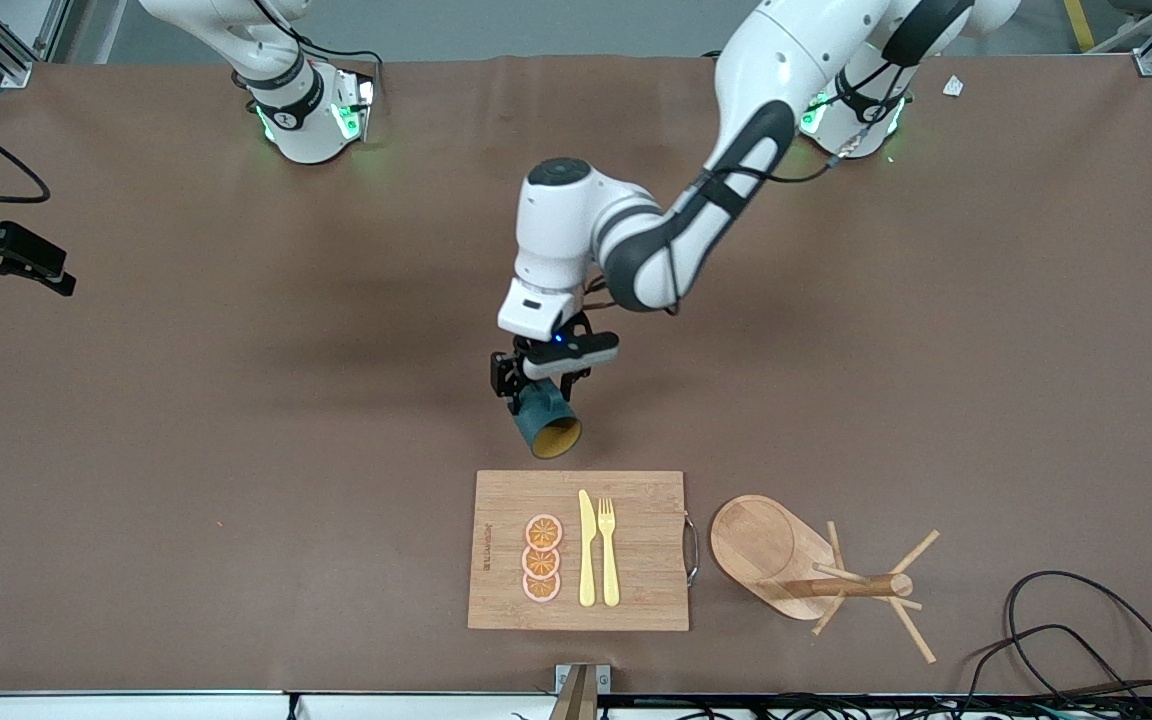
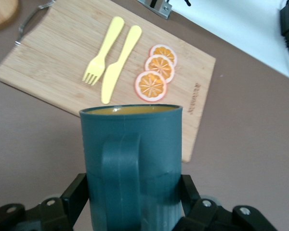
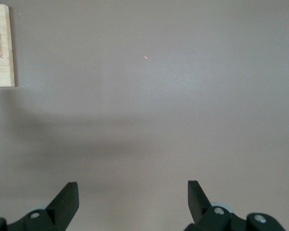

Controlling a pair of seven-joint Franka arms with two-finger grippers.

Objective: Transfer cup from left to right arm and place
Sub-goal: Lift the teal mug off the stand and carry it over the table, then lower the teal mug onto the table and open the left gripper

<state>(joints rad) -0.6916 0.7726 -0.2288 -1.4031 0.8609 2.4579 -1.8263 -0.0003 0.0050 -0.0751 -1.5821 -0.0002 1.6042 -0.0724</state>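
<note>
My left gripper (image 1: pixel 539 383) is shut on the cup (image 1: pixel 548 425), a dark teal mug with a tan-gold inside. It holds the cup in the air, tilted with its mouth toward the front camera, over the bare table beside the cutting board's edge. In the left wrist view the cup (image 2: pixel 135 144) fills the middle, handle facing the camera, with a black finger pressed on each side of it; the left gripper (image 2: pixel 135 192) grips its lower body. My right gripper (image 1: pixel 21 262) waits open and empty over the right arm's end of the table; the right wrist view shows the right gripper (image 3: pixel 132 190) over bare brown table.
A wooden cutting board (image 1: pixel 641 560) lies near the front edge, bearing three orange slices (image 1: pixel 542 558), a yellow knife (image 1: pixel 587 548) and a yellow fork (image 1: pixel 608 550). A wooden mug tree (image 1: pixel 786 555) stands upright beside it. Black cables (image 1: pixel 1086 620) lie at the front corner.
</note>
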